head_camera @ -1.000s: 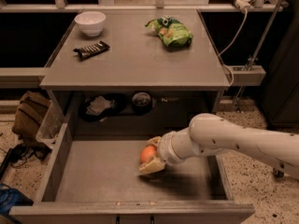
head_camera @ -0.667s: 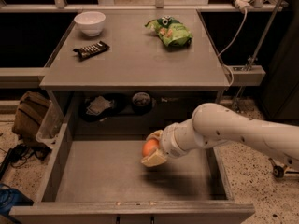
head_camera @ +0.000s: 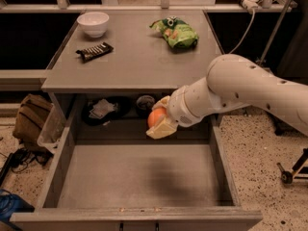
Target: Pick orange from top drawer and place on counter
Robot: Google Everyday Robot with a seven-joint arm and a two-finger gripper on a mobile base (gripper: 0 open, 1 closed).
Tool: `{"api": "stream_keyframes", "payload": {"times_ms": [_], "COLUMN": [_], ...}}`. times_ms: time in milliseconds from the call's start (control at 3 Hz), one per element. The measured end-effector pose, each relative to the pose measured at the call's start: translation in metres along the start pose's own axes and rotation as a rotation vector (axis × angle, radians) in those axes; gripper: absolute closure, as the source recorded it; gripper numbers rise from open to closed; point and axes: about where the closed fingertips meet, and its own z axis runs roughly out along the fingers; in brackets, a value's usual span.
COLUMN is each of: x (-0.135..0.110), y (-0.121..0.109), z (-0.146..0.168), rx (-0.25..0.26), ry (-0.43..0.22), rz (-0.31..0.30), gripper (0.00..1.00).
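Note:
My gripper [head_camera: 159,119] is shut on the orange [head_camera: 155,116] and holds it in the air above the back of the open top drawer [head_camera: 139,177], just below the counter's front edge. The white arm reaches in from the right. The pale fingers [head_camera: 162,127] wrap the fruit from above and below. The drawer floor is bare and grey, with the arm's shadow on it. The counter [head_camera: 139,57] is the flat grey top above.
On the counter stand a white bowl [head_camera: 93,23], a dark snack bar [head_camera: 94,51] and a green chip bag [head_camera: 177,32]. A dark shelf recess [head_camera: 115,109] with clutter lies behind the drawer. A brown bag [head_camera: 31,119] sits on the floor at left.
The gripper has lifted the orange from the drawer floor up and back, to just below the counter's front edge.

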Motion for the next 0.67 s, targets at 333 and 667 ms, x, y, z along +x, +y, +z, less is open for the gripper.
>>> {"api": "stream_keyframes", "payload": {"times_ms": [333,667], "x": [-0.005,-0.046], "y": [-0.002,-0.025], "z": [-0.003,-0.032], "rx": [0.003,0.046], "ry": [0.006,0.030], "rz": [-0.010,-0.119], "gripper": [1.00,1.00]}}
